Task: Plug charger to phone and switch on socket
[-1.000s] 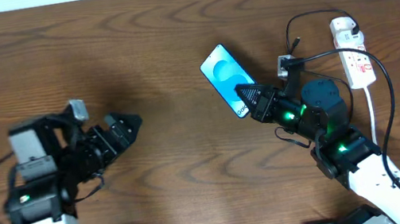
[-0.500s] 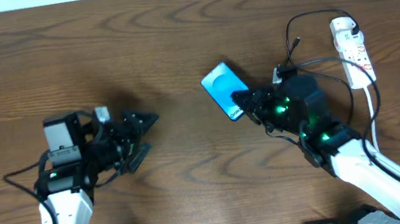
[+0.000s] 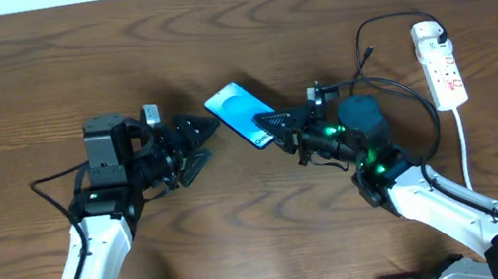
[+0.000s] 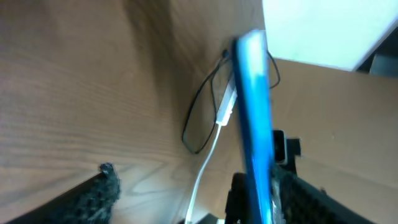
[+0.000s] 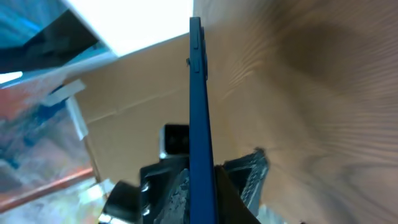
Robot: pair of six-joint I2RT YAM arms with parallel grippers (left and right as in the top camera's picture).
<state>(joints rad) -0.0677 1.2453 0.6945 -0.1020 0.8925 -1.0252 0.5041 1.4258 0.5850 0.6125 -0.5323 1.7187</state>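
right tool point(image 3: 274, 125) clamps the phone point(image 3: 234, 110), offering it toward nine o'clock where the left tool point(image 3: 206, 146) gapes wide, likely to take it.

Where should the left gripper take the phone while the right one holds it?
Take the free end of the phone, nearest the left gripper; the right gripper is shut on the other end. Approach along its length, jaws across the flat faces: the left wrist view shows it edge-on between open fingers.

Phone point(image 4: 253, 118) edge-on, blk charger point(image 4: 185, 132) loop & wht socket cord point(image 4: 205, 168) behind
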